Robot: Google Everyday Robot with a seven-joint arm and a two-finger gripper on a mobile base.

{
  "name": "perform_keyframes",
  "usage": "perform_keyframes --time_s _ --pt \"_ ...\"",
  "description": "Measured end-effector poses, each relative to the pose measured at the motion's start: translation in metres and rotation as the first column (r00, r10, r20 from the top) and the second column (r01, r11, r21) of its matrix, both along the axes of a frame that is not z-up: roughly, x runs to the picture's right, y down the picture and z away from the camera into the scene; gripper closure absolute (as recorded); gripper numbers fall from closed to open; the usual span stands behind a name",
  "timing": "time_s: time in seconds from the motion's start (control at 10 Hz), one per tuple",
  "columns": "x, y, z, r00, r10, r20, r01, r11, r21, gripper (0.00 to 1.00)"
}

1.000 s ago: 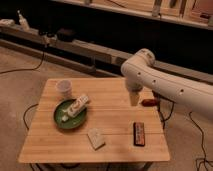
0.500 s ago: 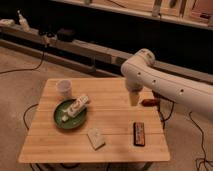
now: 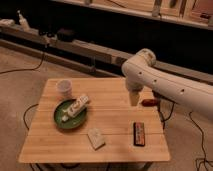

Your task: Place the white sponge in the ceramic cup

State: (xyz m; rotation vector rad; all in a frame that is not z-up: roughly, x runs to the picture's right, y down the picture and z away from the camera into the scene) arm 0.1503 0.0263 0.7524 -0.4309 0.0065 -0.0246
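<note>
The white sponge (image 3: 96, 138) lies flat on the wooden table (image 3: 107, 117) near its front edge. The ceramic cup (image 3: 65, 88) stands upright at the table's back left, apart from the sponge. My white arm reaches in from the right. The gripper (image 3: 134, 98) hangs down over the right part of the table, well to the right of and behind the sponge, and touches nothing.
A wide green dish (image 3: 70, 114) with a long white patterned object (image 3: 78, 106) sits in front of the cup. A dark brown-black bar (image 3: 139, 134) lies at the front right. A small red object (image 3: 150, 102) is at the right edge. Cables run on the floor.
</note>
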Motion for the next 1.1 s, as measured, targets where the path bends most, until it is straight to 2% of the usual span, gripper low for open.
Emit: perform_keyframes --time_s 0.1,0.2,0.3,0.4,0.5,0.6,0.7,0.8,0.9,1.0,1.1 --pt "-0.005 0.003 0.001 0.999 0.012 0.043 -0.011 0.9998 -0.014 0.2" --pt "-0.018 0.014 0.001 0.988 0.041 0.15 -0.033 0.9979 -0.056 0.2" --pt "-0.029 0.028 -0.003 0.969 0.062 0.241 -0.04 0.9946 -0.096 0.2" --pt "-0.034 0.039 -0.008 0.951 0.074 0.301 -0.037 0.9913 -0.127 0.2" --pt "-0.034 0.062 -0.017 0.923 0.075 0.376 -0.007 0.9837 -0.18 0.2" --pt "-0.031 0.081 -0.022 0.902 0.074 0.424 0.021 0.9766 -0.214 0.2" --pt "-0.03 0.09 -0.024 0.891 0.074 0.449 0.034 0.973 -0.228 0.2" --pt "-0.033 0.102 -0.025 0.867 0.072 0.492 0.058 0.9683 -0.243 0.2" --pt "-0.037 0.109 -0.022 0.853 0.064 0.518 0.075 0.9667 -0.244 0.2" --pt "-0.041 0.113 -0.02 0.844 0.058 0.534 0.087 0.9662 -0.243 0.2" --pt "-0.041 0.112 -0.02 0.844 0.058 0.534 0.087 0.9665 -0.242 0.2"
